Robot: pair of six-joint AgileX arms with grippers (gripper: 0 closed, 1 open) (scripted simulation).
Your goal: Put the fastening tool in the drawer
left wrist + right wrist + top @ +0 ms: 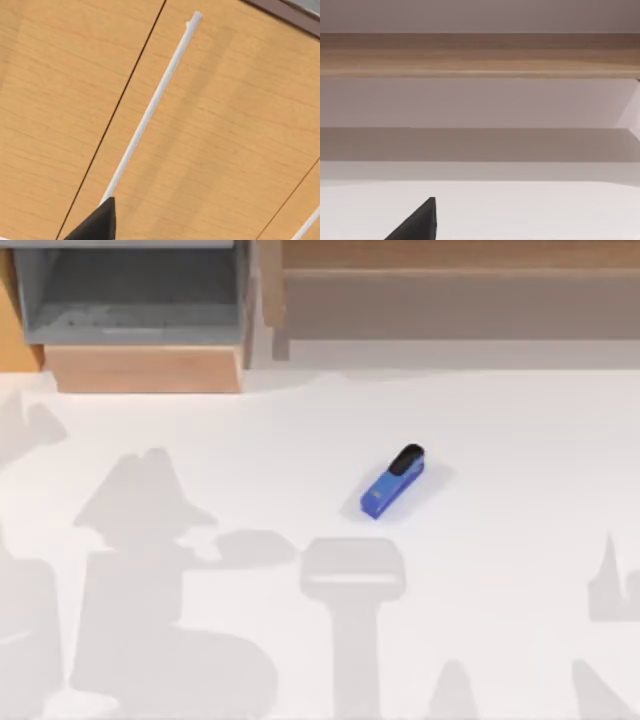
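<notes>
A small blue stapler (392, 483) is lying alone on the white table (520, 540), right of frame centre. The open drawer (140, 368) is sitting at upper left. Neither pincer's state can be told. A good grasp should close across the stapler's narrow sides.

The stapler (391, 483) looks like smooth blue plastic with a matt black rounded end. The drawer (135, 315) has dull grey inner walls and a light wooden front with fine grain. The table (500, 540) is plain matt white. Just ahead of the left gripper's fingertip (97, 222), a smooth white handle bar (150, 107) crosses grained wood panels (60, 100).
</notes>
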